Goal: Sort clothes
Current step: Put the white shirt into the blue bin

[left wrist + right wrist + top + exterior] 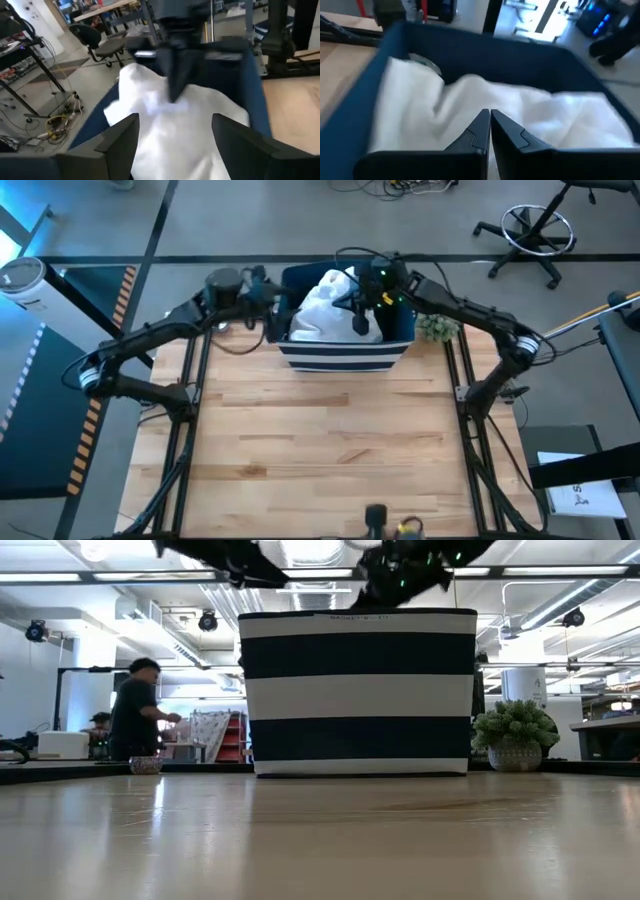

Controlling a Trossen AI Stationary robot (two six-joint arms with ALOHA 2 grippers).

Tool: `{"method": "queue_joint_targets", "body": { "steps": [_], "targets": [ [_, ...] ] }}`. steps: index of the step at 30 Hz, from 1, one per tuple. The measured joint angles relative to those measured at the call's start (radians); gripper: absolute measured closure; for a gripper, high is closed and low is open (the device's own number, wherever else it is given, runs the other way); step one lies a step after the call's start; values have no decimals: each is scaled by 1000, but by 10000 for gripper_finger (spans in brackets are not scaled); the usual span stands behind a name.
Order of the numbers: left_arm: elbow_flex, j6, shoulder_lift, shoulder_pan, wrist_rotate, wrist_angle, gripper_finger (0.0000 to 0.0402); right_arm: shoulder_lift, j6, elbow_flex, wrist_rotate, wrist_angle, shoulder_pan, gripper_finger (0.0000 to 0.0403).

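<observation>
The table (pixel 320 440) is bare wood across its near part. At its far edge stands the striped bin (pixel 345 352), navy with white bands, which fills the middle of the low view (pixel 358 690). The white garment (pixel 325 310) lies heaped inside the bin, filling most of it (pixel 470 107). A small plant (pixel 514 735) sits on the table just beside the bin. The left gripper (pixel 175 132) hovers at the bin's left rim, jaws wide and empty above the white cloth. The right gripper (pixel 490 127) hangs over the garment inside the bin, jaws pressed together, holding nothing.
</observation>
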Motion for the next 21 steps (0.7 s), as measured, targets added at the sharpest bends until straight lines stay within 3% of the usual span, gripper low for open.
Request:
{"method": "queue_joint_targets", "body": {
  "steps": [7, 14, 21],
  "targets": [
    [-226, -54, -182, 0, 1, 70, 159, 128, 37, 0, -103, -11, -63, 403],
    [-406, -117, -351, -5, 2, 183, 162, 228, -9, 1, -109, -122, -62, 403],
    [-512, -168, -483, -6, 2, 203, 172, 276, -27, 0, -98, -185, -61, 403]
  ]
}}
